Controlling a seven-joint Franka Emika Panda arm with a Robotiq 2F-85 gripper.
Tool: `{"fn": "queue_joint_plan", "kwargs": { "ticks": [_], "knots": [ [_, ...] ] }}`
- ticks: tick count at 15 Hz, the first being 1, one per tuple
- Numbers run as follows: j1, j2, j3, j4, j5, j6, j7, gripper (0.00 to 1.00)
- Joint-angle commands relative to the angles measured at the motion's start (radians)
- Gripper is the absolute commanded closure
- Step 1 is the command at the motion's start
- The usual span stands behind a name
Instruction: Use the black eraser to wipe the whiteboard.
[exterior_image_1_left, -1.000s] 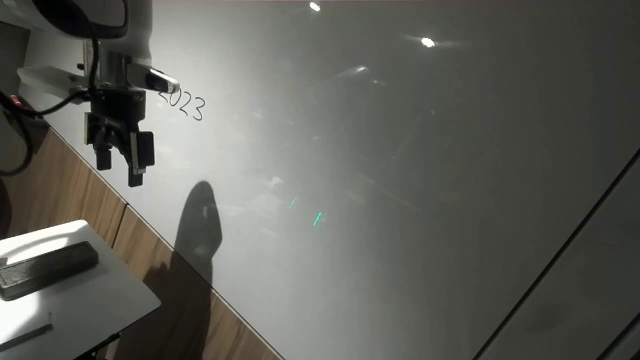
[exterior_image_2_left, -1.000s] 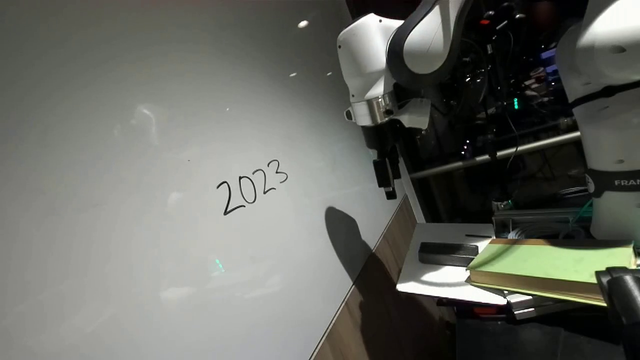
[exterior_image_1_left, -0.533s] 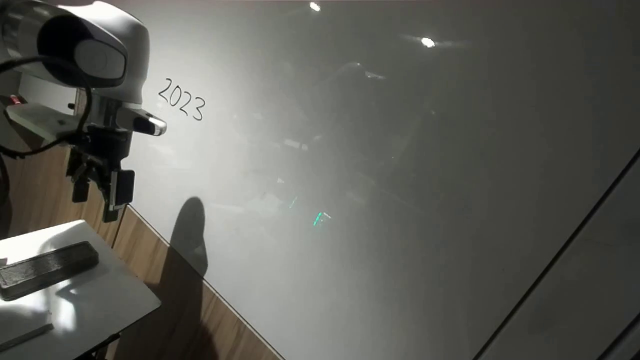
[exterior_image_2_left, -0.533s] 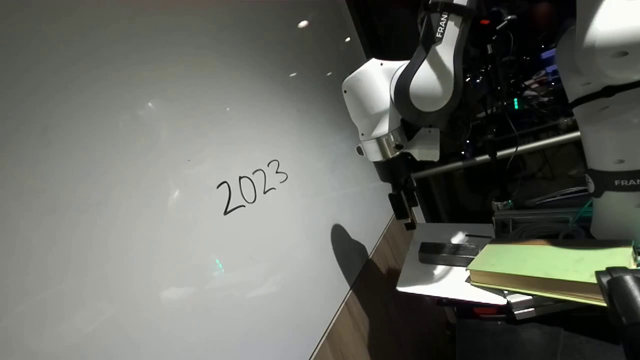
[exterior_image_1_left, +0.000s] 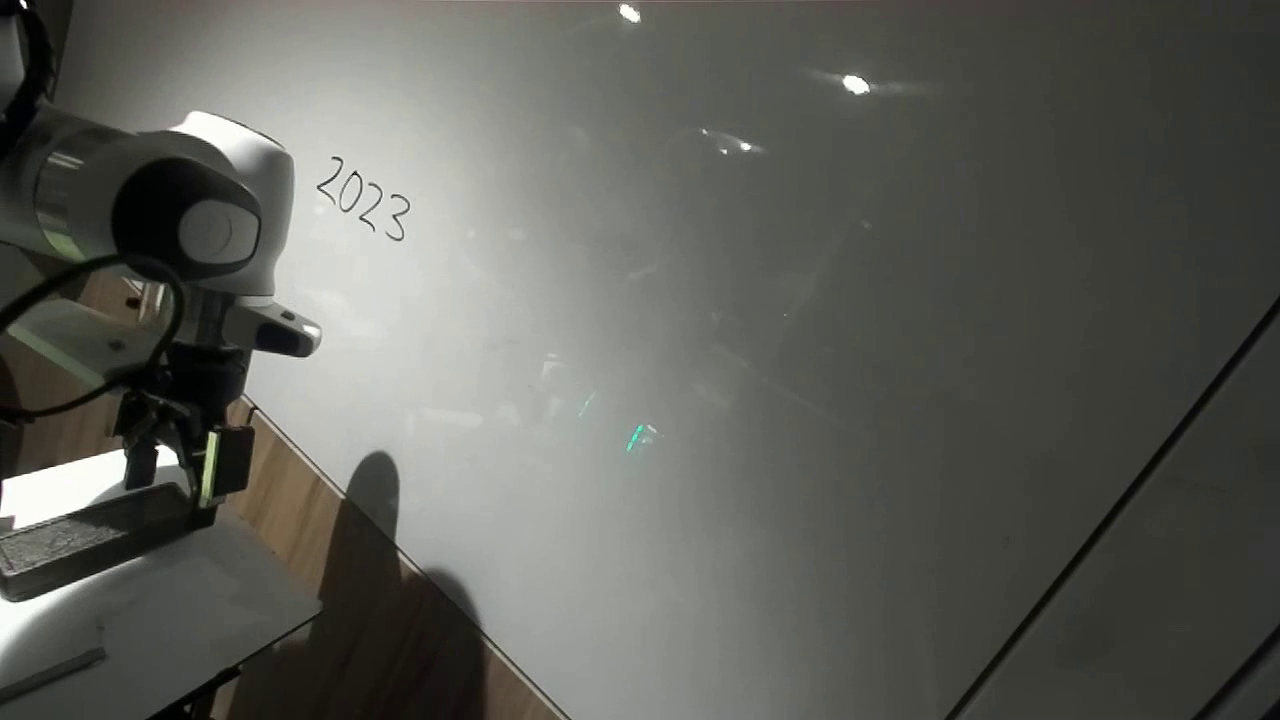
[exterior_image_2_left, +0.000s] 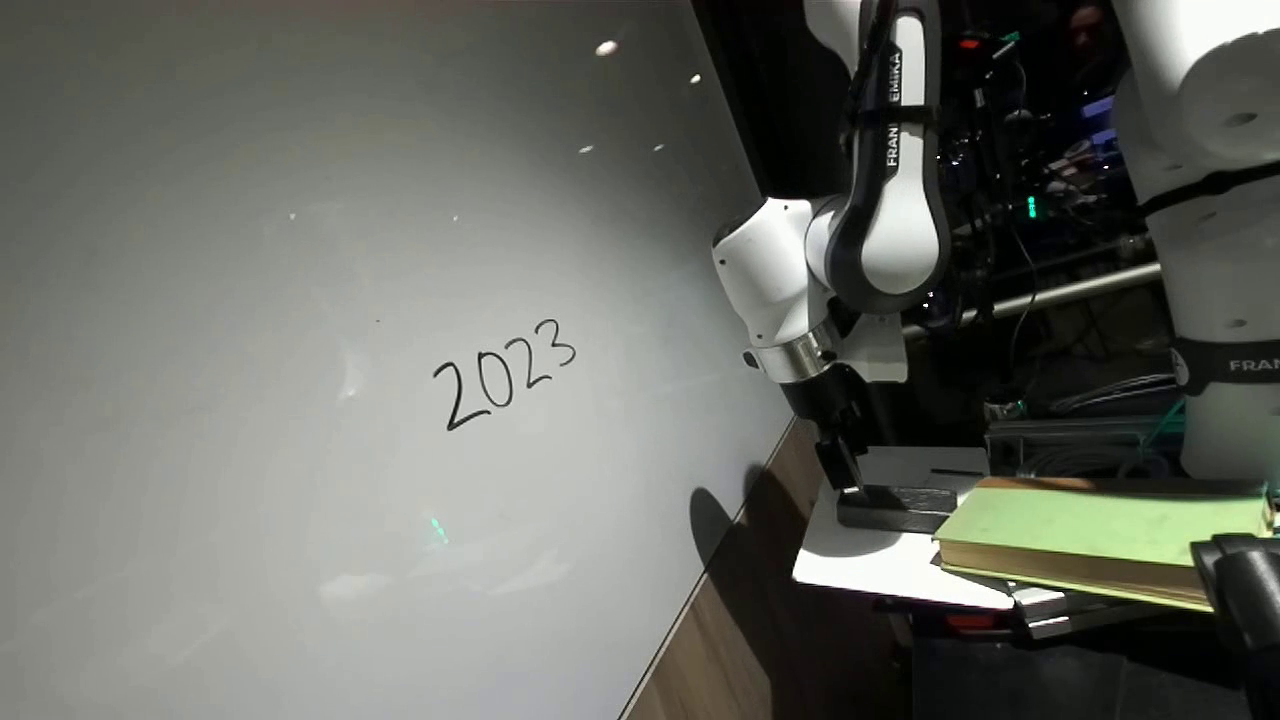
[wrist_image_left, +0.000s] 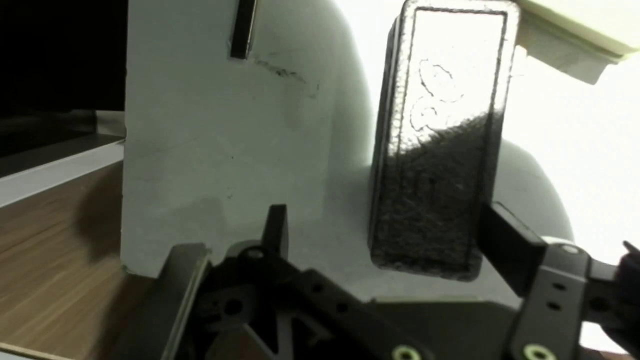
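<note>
Black eraser (wrist_image_left: 440, 140) lying flat on the white table top (wrist_image_left: 200, 150), right of centre in the wrist frame, upper end washed out by light, lower end in shadow

Gripper (wrist_image_left: 387, 225) right at that lower end, released, fingers (wrist_image_left: 510, 250) spread wide: left of the wrist frame, a finger stands clear of the block; right of it, a finger overlaps the block's edge, can't tell from here if they touch

Thin dark bar (wrist_image_left: 244, 30) on the same top, upper edge of the wrist frame, apart from the eraser

Green book (exterior_image_2_left: 1100, 525) lower right in an exterior view, corner just beside the eraser

Arm (exterior_image_2_left: 895, 200) upper right there

Whiteboard (exterior_image_2_left: 250, 300) fills the left, black handwritten "2023" (exterior_image_2_left: 505, 375) on it, readable in both exterior views

Wood panel (exterior_image_2_left: 690, 680) along its lower edge, shadow (exterior_image_1_left: 355, 600) across both
</note>
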Motion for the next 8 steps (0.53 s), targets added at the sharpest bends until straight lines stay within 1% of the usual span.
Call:
{"fn": "queue_joint_plan", "kwargs": {
  "ticks": [1,3,4,8],
  "knots": [
    [0.021,0.044,-0.06,0.001,-0.058,0.053,0.032,0.34],
    [0.039,0.052,-0.071,0.002,-0.056,0.067,0.036,0.51],
    [0.018,0.053,-0.038,0.002,-0.053,0.071,0.04,0.58],
    [0.033,0.031,-0.02,0.005,-0.05,0.058,0.05,0.88]
  ]
}}
